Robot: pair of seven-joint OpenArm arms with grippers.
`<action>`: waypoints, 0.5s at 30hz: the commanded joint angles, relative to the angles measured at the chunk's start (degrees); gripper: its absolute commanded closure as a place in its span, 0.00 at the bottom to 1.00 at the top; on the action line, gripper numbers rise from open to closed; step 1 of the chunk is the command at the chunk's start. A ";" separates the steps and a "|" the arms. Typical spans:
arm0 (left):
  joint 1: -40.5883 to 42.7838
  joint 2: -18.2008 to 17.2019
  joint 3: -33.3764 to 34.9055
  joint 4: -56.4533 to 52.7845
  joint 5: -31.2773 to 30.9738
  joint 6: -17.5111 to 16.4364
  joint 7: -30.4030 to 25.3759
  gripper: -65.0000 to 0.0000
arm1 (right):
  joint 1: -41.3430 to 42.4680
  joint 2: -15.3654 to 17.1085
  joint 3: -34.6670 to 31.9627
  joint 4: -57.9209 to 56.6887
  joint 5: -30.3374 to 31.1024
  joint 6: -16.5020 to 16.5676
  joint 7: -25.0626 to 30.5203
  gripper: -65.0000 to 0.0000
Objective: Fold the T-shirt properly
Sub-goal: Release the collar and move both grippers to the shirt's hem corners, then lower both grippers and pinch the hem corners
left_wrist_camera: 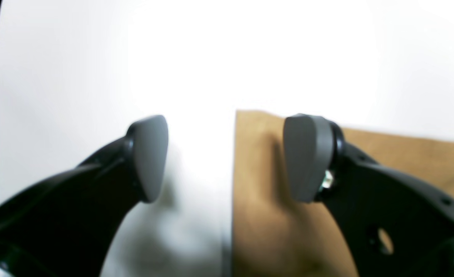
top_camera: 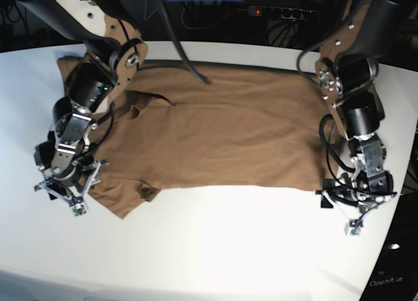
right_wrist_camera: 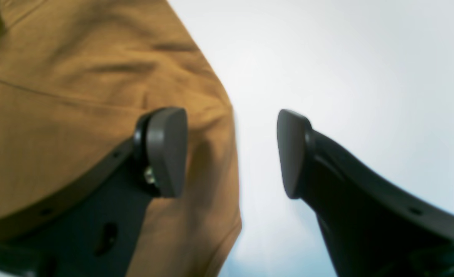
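T-shirt [top_camera: 222, 131] lay spread flat on white table [top_camera: 215, 249]. Left gripper [left_wrist_camera: 227, 157] gaped wide over hem corner, holding nothing. Right gripper [right_wrist_camera: 232, 154] open, straddling sleeve edge, empty.

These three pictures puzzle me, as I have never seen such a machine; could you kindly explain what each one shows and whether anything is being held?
It is a robot with two arms standing over a white table. The base view looks down on the whole scene: a tan-brown T-shirt lies spread out flat, an arm at each end.

The other two pictures come from small cameras on the wrists, looking out between each arm's jaws. The left gripper, on the right in the base view, hangs over a straight edge of the shirt, one jaw above cloth, the other above bare table. The right gripper, on the left in the base view, sits over the sleeve end in the same way.

Both pairs of jaws stand open, and nothing is held.
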 commanded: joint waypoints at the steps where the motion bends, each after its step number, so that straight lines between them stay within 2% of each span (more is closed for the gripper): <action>1: -2.73 -1.41 -0.01 -0.86 -0.42 0.15 -0.72 0.29 | 1.91 0.42 -0.48 0.97 0.38 -0.49 1.05 0.44; 15: -9.14 -3.78 0.17 -16.95 0.10 0.42 -8.54 0.29 | 0.68 1.04 -0.48 1.05 0.38 -0.49 1.05 0.44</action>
